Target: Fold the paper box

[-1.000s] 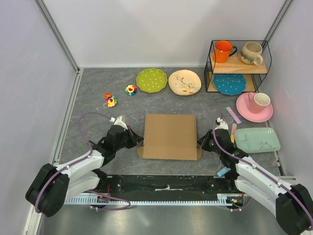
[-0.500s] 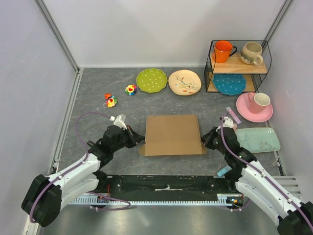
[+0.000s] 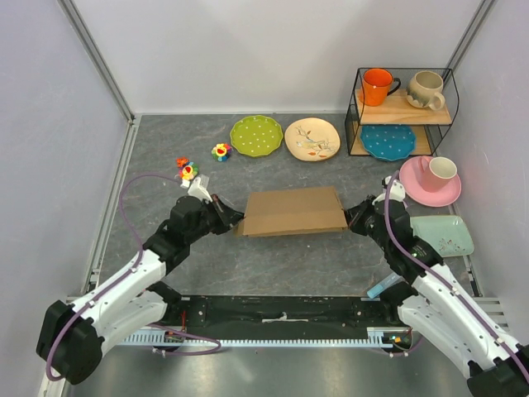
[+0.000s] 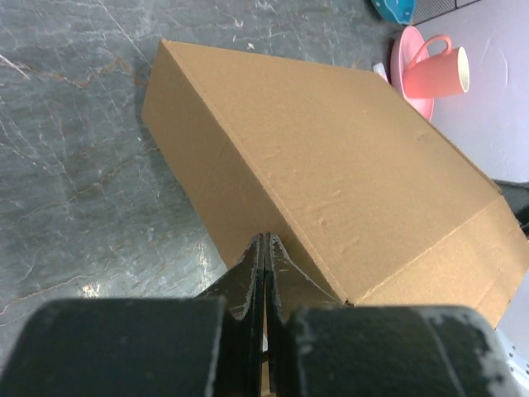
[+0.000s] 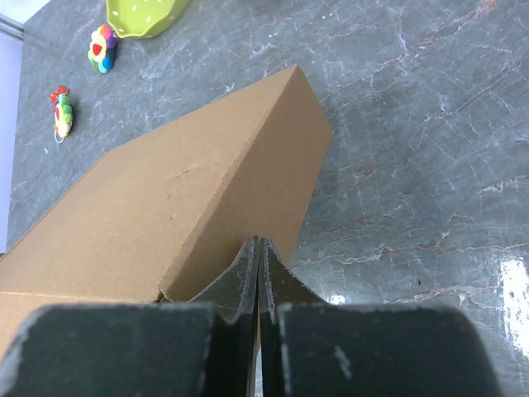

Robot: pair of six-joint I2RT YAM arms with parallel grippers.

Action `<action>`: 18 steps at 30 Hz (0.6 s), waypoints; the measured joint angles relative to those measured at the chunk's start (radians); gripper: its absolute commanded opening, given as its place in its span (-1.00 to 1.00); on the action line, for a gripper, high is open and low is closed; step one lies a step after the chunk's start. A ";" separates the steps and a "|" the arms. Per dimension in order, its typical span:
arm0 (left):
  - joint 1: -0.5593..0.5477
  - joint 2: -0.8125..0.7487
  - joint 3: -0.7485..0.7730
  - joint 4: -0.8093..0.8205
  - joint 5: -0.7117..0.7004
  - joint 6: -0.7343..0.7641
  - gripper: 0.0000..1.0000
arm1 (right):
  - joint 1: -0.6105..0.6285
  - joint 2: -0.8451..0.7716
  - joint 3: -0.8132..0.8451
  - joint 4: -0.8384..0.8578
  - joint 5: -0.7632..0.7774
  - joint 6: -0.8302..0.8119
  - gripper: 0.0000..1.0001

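Your left jaws, right jaws both pinched tight, tips on paper box side walls. Likely light, stiff corrugated, dents easily. Hold near folded edges, not mid-panel.

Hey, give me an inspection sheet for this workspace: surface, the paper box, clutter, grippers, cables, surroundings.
Surface: grey marbled table; no spills seen.
Job's things: paper box partly folded, tilted, spanning the gap between the two grippers.
Clutter: green plate, cream plate, small toys; wire shelf holding orange mug, beige mug and blue plate; pink mug on pink saucer; pale green tray.
Grippers: left gripper and right gripper both shut, tips against opposite sides of the box; whether a flap is pinched cannot be told.
Cables: left purple cable and right purple cable, both clear of the box.
Surroundings: pale walls, metal rails, black front beam.
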 measured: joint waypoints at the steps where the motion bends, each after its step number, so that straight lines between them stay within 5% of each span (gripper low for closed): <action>1: 0.000 0.010 0.014 -0.008 -0.006 0.000 -0.97 | -0.001 0.006 0.001 0.000 0.001 0.003 -1.00; 18: 0.052 0.211 0.301 -0.027 -0.030 0.007 -0.96 | 0.006 0.097 0.011 -0.058 -0.071 0.072 -1.00</action>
